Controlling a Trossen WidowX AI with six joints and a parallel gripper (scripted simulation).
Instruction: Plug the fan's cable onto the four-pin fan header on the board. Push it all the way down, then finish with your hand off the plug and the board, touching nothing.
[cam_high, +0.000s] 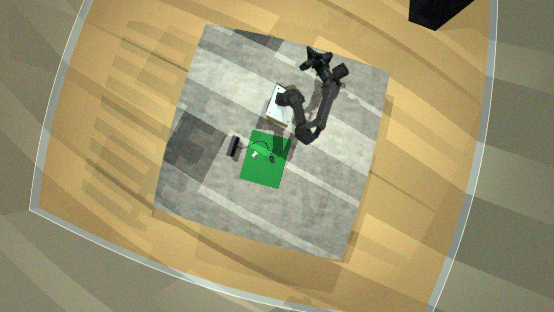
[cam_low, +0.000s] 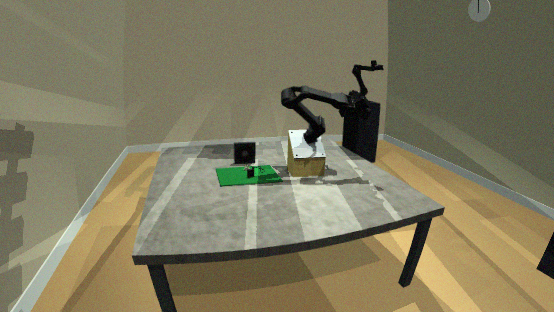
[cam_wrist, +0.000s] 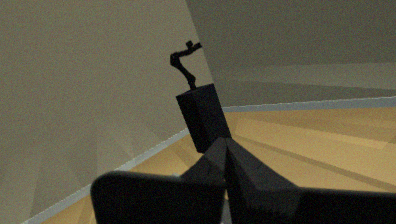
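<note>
The green board (cam_high: 265, 176) (cam_low: 231, 178) lies flat on the table. The black fan (cam_high: 233, 146) (cam_low: 245, 152) stands beside it. Its thin dark cable (cam_high: 259, 142) arches over the board to a small black piece (cam_high: 272, 159) (cam_low: 250, 172), which looks like the plug. A small whitish piece (cam_high: 254, 154), possibly the header, is on the board, apart from the black piece. The pins are too small to make out. My gripper (cam_wrist: 223, 144) is shut and empty, its fingertips together. It is raised on the far side of the arm's base, well away from the board, cable and fan.
The arm's base stands on a box with a white top (cam_high: 274, 112) (cam_low: 298, 145), beside the board. A dark pedestal (cam_low: 361, 131) (cam_wrist: 204, 117) carrying another small arm (cam_low: 358, 75) (cam_wrist: 184, 68) stands beyond the table (cam_high: 320, 210) (cam_low: 200, 220).
</note>
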